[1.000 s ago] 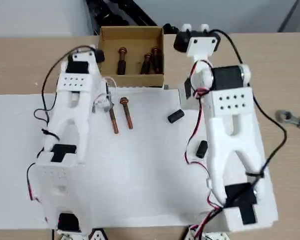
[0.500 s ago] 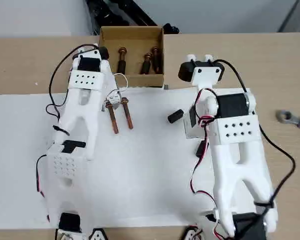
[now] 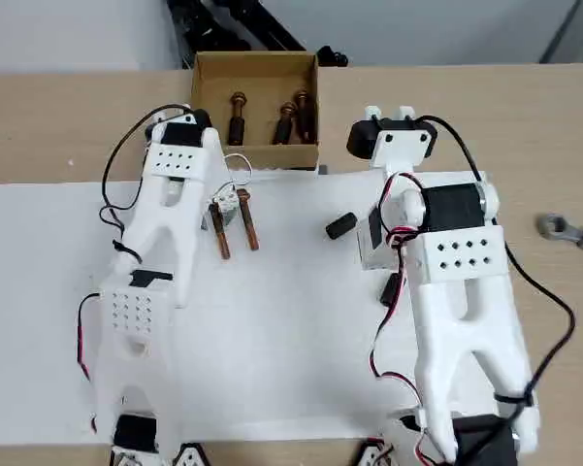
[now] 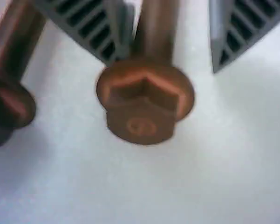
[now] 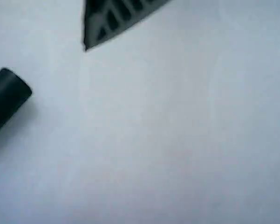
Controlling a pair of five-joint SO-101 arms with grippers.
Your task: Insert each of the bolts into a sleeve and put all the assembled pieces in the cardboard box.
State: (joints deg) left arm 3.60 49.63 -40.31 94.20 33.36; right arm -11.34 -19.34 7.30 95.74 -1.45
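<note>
Two copper bolts lie side by side on the white sheet (image 3: 272, 330), just in front of the cardboard box (image 3: 206, 107). My left gripper (image 3: 221, 206) is down over the left bolt (image 3: 219, 236) and open; its fingers (image 4: 107, 28) straddle the shaft behind the hex head (image 4: 144, 100). The second bolt (image 3: 245, 221) lies close beside it, and its head (image 4: 9, 100) shows in the left wrist view. A black sleeve (image 3: 341, 225) lies near my right gripper (image 3: 371, 238) and shows as a black cylinder (image 5: 7, 102). Another sleeve (image 3: 392, 288) lies beside the right arm. Several assembled pieces (image 3: 293, 116) rest in the box.
A metal wrench (image 3: 567, 230) lies on the wooden table at the far right. Dark equipment (image 3: 223, 24) stands behind the box. The white sheet's near half is open room between the two arms.
My left arm has shifted right, bringing its gripper down over the left bolt. My right arm drew back from beside the box toward the sleeve, then stayed still.
</note>
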